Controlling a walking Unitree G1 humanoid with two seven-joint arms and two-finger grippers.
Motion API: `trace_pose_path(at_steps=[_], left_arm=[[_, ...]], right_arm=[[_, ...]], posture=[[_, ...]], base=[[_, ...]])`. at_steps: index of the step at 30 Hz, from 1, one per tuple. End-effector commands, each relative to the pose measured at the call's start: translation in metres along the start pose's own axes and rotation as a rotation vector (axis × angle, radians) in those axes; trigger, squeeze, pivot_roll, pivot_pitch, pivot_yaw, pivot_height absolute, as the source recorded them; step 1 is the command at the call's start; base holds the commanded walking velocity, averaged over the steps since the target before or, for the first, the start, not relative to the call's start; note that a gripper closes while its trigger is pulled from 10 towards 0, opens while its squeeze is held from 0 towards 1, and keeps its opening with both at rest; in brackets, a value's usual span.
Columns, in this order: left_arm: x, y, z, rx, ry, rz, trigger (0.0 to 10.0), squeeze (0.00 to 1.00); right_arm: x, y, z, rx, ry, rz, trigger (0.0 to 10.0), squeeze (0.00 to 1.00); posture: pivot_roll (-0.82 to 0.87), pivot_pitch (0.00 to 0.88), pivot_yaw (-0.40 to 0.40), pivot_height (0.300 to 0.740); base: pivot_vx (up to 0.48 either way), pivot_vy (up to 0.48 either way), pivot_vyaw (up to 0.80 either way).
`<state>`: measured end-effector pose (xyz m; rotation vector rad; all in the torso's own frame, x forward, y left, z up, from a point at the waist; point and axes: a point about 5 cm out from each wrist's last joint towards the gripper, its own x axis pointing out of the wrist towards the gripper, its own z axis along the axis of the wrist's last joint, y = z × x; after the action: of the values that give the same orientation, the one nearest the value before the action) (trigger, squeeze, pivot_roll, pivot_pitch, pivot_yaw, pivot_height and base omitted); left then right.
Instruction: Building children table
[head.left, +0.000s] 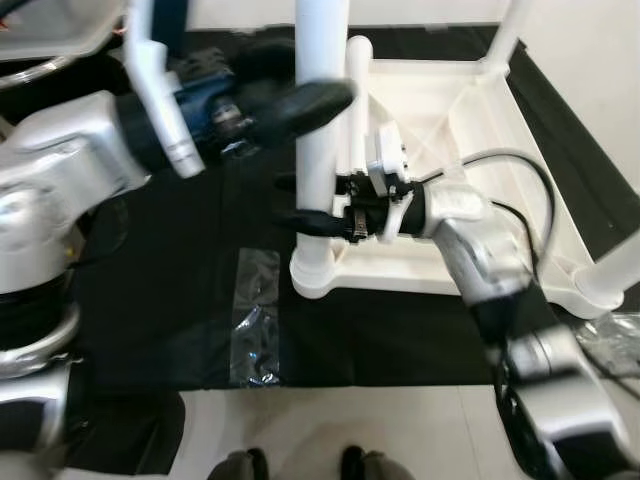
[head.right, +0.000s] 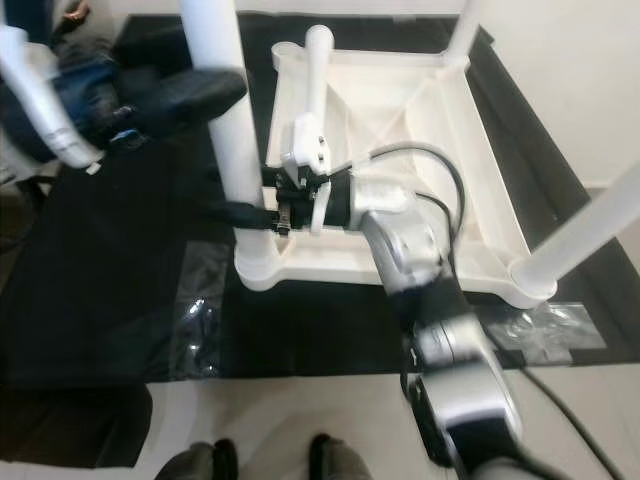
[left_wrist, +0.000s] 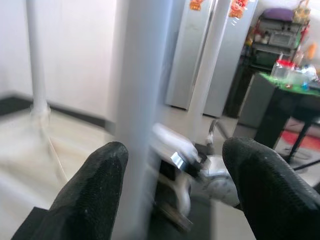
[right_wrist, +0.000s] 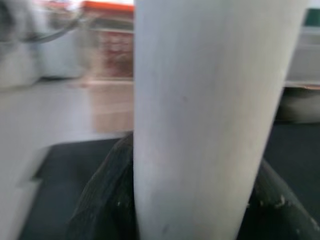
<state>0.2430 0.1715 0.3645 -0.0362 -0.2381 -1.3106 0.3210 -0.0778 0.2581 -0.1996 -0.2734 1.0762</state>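
White plastic tabletop (head.left: 470, 110) upside down on black mat (head.left: 180, 300); right gripper (head.left: 318, 222) clamped low on near-left leg (head.left: 320, 150), steadying in socket at 7 o'clock; left gripper (head.left: 310, 100) spread, straddling same leg higher.

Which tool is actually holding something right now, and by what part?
The right tool clamps the near white table leg low down, just above its socket. The left tool is open around the same leg higher up.

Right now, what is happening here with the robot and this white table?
The robot is assembling a small white table that lies upside down on a black mat. Its right gripper is shut around the near-left leg, low by the socket. The left gripper is higher on the same leg, its fingers open on either side of it. Other legs already stand in their corners.
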Motion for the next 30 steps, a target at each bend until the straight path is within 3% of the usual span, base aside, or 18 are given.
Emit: trace_pose_path(at_steps=[1,4,5,6,8,9,10,13,15,16,18,19,20,21,22,25,27,30], left_arm=[[-0.018,-0.012,0.001,-0.036,0.001,-0.072,10.0,0.00],[-0.046,-0.011,-0.019,-0.080,0.064,0.033,10.0,0.00],[-0.054,-0.012,-0.037,-0.090,0.117,0.095,10.0,0.00],[-0.054,-0.012,-0.037,-0.090,0.117,0.095,10.0,0.00],[-0.067,-0.005,-0.077,-0.108,0.202,0.277,10.0,0.00],[-0.067,-0.005,-0.077,-0.108,0.202,0.277,10.0,0.00],[-0.072,-0.001,-0.100,-0.130,0.218,0.376,10.0,0.00],[-0.075,0.001,-0.116,-0.151,0.223,0.445,10.0,0.00],[-0.071,0.000,-0.153,-0.209,0.249,0.585,10.0,0.00],[-0.071,0.000,-0.153,-0.209,0.249,0.585,10.0,0.00],[-0.062,-0.006,-0.171,-0.201,0.256,0.661,10.0,0.00],[-0.057,-0.010,-0.176,-0.190,0.228,0.704,10.0,0.00],[-0.057,-0.010,-0.176,-0.190,0.228,0.704,10.0,0.00],[-0.053,-0.013,-0.180,-0.177,0.203,0.736,10.0,0.00],[-0.053,-0.013,-0.180,-0.177,0.203,0.736,10.0,0.00],[-0.044,-0.023,-0.189,-0.131,0.190,0.801,10.0,0.00],[-0.034,-0.037,-0.198,-0.148,0.149,0.863,10.0,0.00],[-0.026,-0.049,-0.201,-0.071,0.124,0.897,10.0,0.00]], right_arm=[[-0.030,0.002,-0.043,-0.054,0.308,-0.412,0.0,0.00],[-0.055,0.029,-0.057,-0.017,0.354,-0.655,0.0,0.00],[-0.056,0.028,-0.060,-0.008,0.357,-0.703,0.0,0.00],[-0.056,0.028,-0.060,-0.008,0.357,-0.703,0.0,0.00],[-0.054,0.026,-0.059,-0.010,0.344,-0.751,0.0,0.00],[-0.054,0.026,-0.059,-0.010,0.344,-0.751,0.0,0.00],[-0.052,0.024,-0.059,-0.007,0.331,-0.765,0.0,0.00],[-0.051,0.024,-0.058,0.002,0.327,-0.779,0.0,0.00],[-0.051,0.025,-0.057,0.033,0.336,-0.813,0.0,0.00],[-0.051,0.025,-0.057,0.033,0.336,-0.813,0.0,0.00],[-0.053,0.028,-0.053,0.048,0.350,-0.837,10.0,0.00],[-0.055,0.026,-0.049,0.067,0.326,-0.831,10.0,0.18],[-0.055,0.026,-0.049,0.067,0.326,-0.831,10.0,0.18],[-0.056,0.025,-0.046,0.080,0.306,-0.828,10.0,1.00],[-0.056,0.025,-0.046,0.080,0.306,-0.828,10.0,1.00],[-0.049,0.023,-0.038,0.097,0.231,-0.628,10.0,1.00],[-0.049,0.016,-0.031,0.065,0.177,-0.382,10.0,1.00],[-0.055,0.006,-0.027,-0.006,0.174,-0.103,10.0,0.94]], posture=[[0.05,0.213,-0.059,0.740],[0.05,0.214,-0.049,0.740],[0.05,0.198,-0.043,0.740],[0.05,0.198,-0.043,0.740],[0.05,0.194,-0.041,0.740],[0.05,0.194,-0.041,0.740],[0.04,0.179,-0.035,0.740],[0.04,0.176,-0.033,0.740],[0.03,0.169,-0.024,0.740],[0.03,0.169,-0.024,0.740],[0.03,0.166,-0.022,0.740],[0.03,0.168,-0.022,0.740],[0.03,0.168,-0.022,0.740],[0.03,0.168,-0.020,0.740],[0.03,0.168,-0.020,0.740],[0.03,0.170,-0.020,0.740],[0.04,0.172,-0.020,0.740],[0.05,0.176,-0.025,0.740]], base=[[0.000,0.000,0.00],[0.000,0.000,0.00],[0.000,0.000,0.00],[0.000,0.000,0.00],[0.000,0.000,0.00],[0.000,0.000,0.00],[0.000,0.000,0.00],[0.000,0.000,0.00],[0.000,0.000,0.00],[0.000,0.000,0.00],[0.000,0.000,0.00],[0.000,0.000,0.00],[0.000,0.000,0.00],[0.000,0.000,0.00],[0.000,0.000,0.00],[0.000,0.000,0.00],[0.000,0.000,0.00],[0.000,0.000,0.00]])
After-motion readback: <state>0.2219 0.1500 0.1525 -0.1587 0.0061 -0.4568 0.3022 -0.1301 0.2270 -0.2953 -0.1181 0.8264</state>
